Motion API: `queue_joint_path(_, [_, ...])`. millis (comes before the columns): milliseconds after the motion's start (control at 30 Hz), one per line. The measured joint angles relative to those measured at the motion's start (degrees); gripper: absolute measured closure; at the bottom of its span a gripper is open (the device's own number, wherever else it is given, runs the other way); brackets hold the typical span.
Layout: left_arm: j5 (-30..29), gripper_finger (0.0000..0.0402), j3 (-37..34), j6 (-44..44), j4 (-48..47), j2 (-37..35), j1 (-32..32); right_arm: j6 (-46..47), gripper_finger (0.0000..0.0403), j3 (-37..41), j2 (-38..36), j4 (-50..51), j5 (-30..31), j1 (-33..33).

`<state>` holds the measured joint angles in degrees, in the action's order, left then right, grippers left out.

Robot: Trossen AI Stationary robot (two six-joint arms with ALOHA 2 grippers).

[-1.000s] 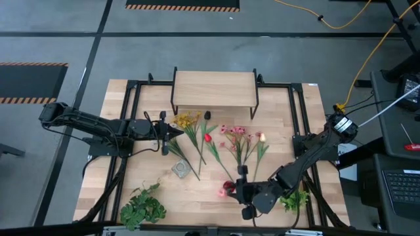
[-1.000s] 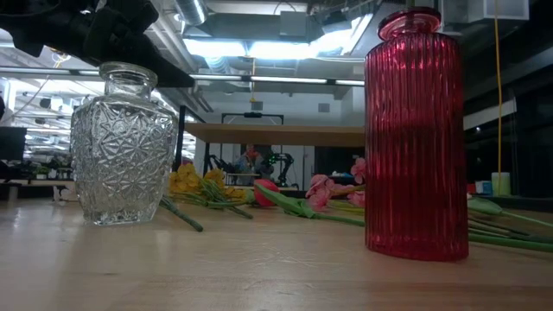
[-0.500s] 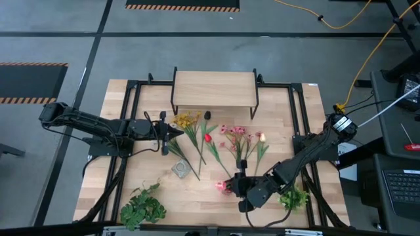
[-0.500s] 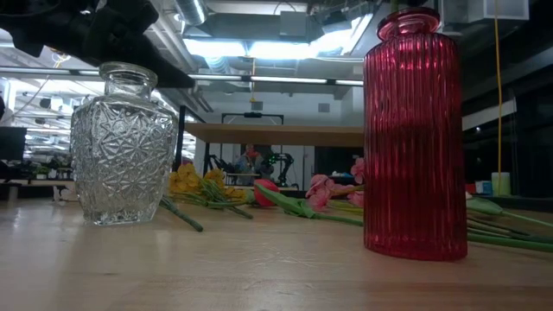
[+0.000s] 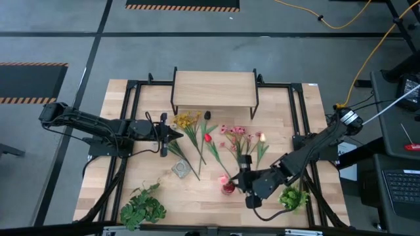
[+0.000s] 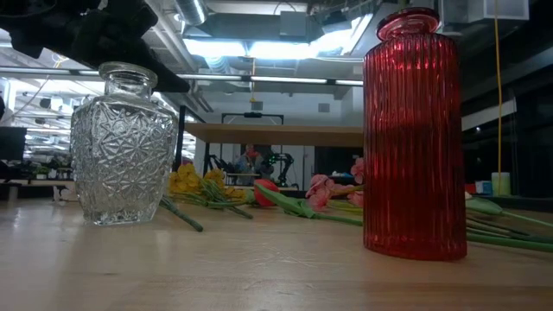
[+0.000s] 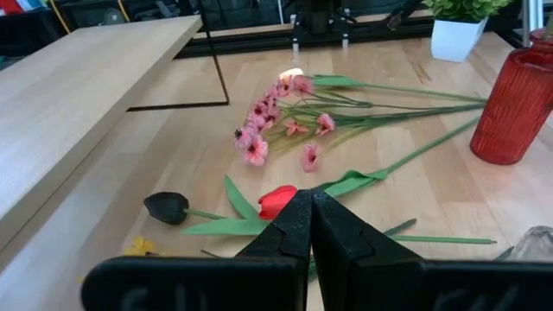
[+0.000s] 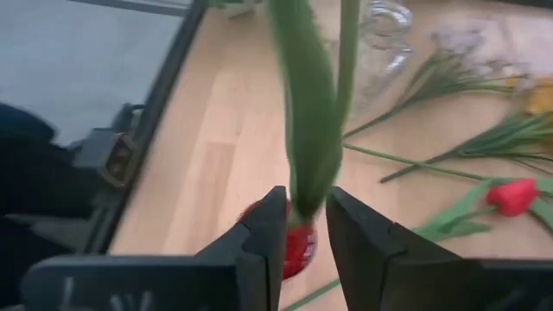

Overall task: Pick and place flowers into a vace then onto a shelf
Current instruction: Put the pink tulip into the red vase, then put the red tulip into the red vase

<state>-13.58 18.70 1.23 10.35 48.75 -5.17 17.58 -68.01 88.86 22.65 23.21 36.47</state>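
The right gripper (image 8: pixel 302 226) is closed on a thin green flower stem (image 8: pixel 313 104), with one dark finger on each side of the stem. The stem hangs lengthwise between the fingers and points down at the mouth of the ribbed red glass vase (image 8: pixel 295 246) directly below the gripper. This vertical hold is judged to be what insertion into the narrow neck needs. In the high view the right gripper (image 5: pixel 245 172) stands just beside the red vase (image 5: pixel 228 188), and a pale pink blossom (image 5: pixel 224 179) shows at the vase mouth. How deep the stem sits in the vase cannot be told. In the low view the red vase (image 6: pixel 413 138) stands upright on the light-wood worktop (image 6: pixel 216 276). The cut clear glass vase (image 6: pixel 122 147) stands well apart from it and shows no stems inside. The left gripper (image 7: pixel 309 226) waits with its fingers pressed together and holds nothing. It hovers over the loose flowers, near a red tulip (image 7: pixel 276 200) and a dark-blossomed stem (image 7: pixel 168 207). Beyond it lie the pink-blossomed stems (image 7: pixel 285 121). The yellow-blossomed stems (image 5: pixel 186 120) lie just beside the left gripper (image 5: pixel 172 134) on its far side. The raised light-wood shelf on black metal legs (image 5: pixel 214 88) stands beyond the flowers and carries nothing.
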Motion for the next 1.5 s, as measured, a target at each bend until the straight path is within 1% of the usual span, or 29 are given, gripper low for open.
queue_joint_path(167, [-0.02,0.0398,0.0,0.0,-0.04,0.0,0.0,-0.14,0.0314,0.0,-0.91,1.24,-3.55,0.02])
queue_joint_path(267, [-0.02,0.0398,0.0,0.0,-0.13,0.0,0.0,0.12,0.0314,0.0,-1.64,5.67,-3.57,-0.04])
queue_joint_path(367, [-0.02,0.0398,0.0,0.01,-0.15,0.0,0.0,-0.32,0.0314,0.0,-2.13,7.87,-3.55,-0.77])
queue_joint_path(667, [-0.24,0.0398,0.0,0.02,0.13,0.0,0.0,-6.0,0.0314,0.08,-4.6,12.16,-3.35,-6.86])
queue_joint_path(800, [-0.26,0.0398,0.0,0.02,0.13,-0.02,0.02,-6.26,0.0315,4.43,-6.81,8.33,-3.4,-10.79])
queue_joint_path(867, [-0.26,0.0398,0.0,0.02,0.25,-0.02,0.02,-7.36,0.0315,7.04,-7.7,5.79,-4.42,-13.01])
queue_joint_path(967, [-0.27,0.0398,0.0,0.02,0.46,-0.02,0.01,-9.97,0.0315,9.3,-8.86,2.29,-8.75,-17.04])
queue_joint_path(1133, [-0.28,0.0398,0.0,0.85,0.57,-0.02,0.02,-13.19,0.0315,10.34,-10.32,-1.35,-21.41,-24.74])
queue_joint_path(1200, [-0.28,0.0398,0.0,1.45,0.55,-0.02,0.02,-11.45,0.0315,10.36,-10.34,-2.03,-24.69,-27.22])
queue_joint_path(1300, [-0.26,0.0398,0.0,1.49,0.57,-0.02,0.01,-6.46,0.0315,10.36,-9.87,-1.56,-26.3,-30.23])
queue_joint_path(1367, [-0.28,0.0398,0.0,1.51,0.57,-0.02,0.02,-4.74,0.0315,10.45,-9.68,-0.06,-28.05,-31.68])
queue_joint_path(1500, [-0.45,0.0398,0.0,1.51,0.69,-0.02,0.02,-4.44,0.0315,10.3,-9.75,0.1,-34.92,-33.68])
